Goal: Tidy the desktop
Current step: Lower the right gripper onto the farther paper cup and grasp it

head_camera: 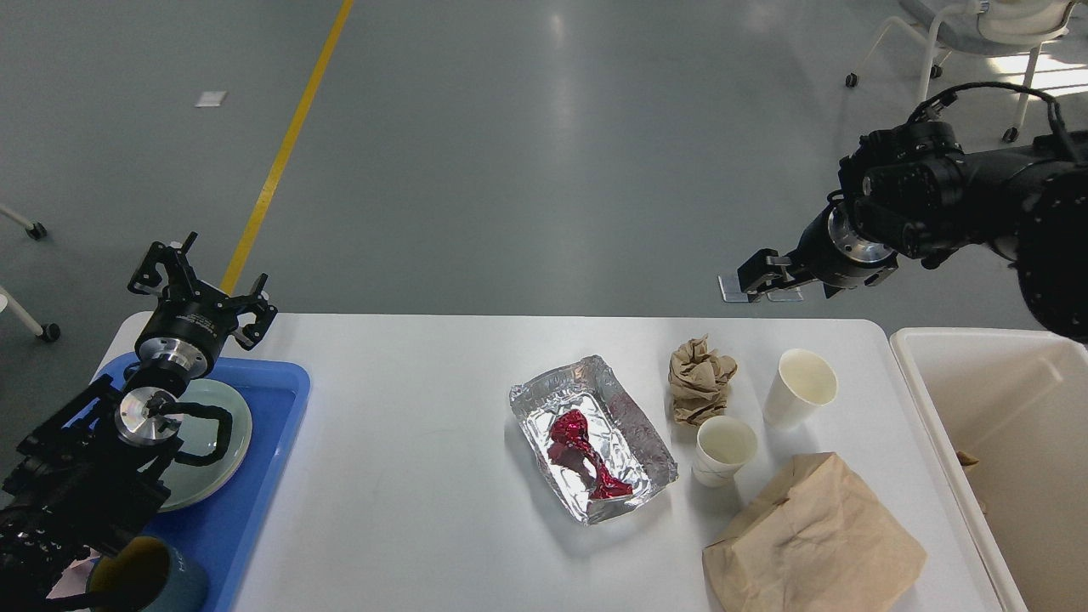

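The white desktop (408,476) carries a foil tray (633,425) with a crumpled red wrapper (582,442) in it. Right of it lie a crumpled brown paper ball (701,378), two empty paper cups (801,387) (722,448) and a flat brown paper bag (812,540). My left gripper (202,285) hangs open and empty over the table's far left corner. My right gripper (759,276) hovers beyond the far edge, above the paper ball and cups, pointing left and down. Its fingers are wide open and hold nothing that I can see.
A blue tray (268,476) on the left holds a pale green plate (223,425) and a dark mug (144,582), partly behind my left arm. A cream-white bin (935,425) stands against the table's right edge. A wheeled chair (977,34) is far back right.
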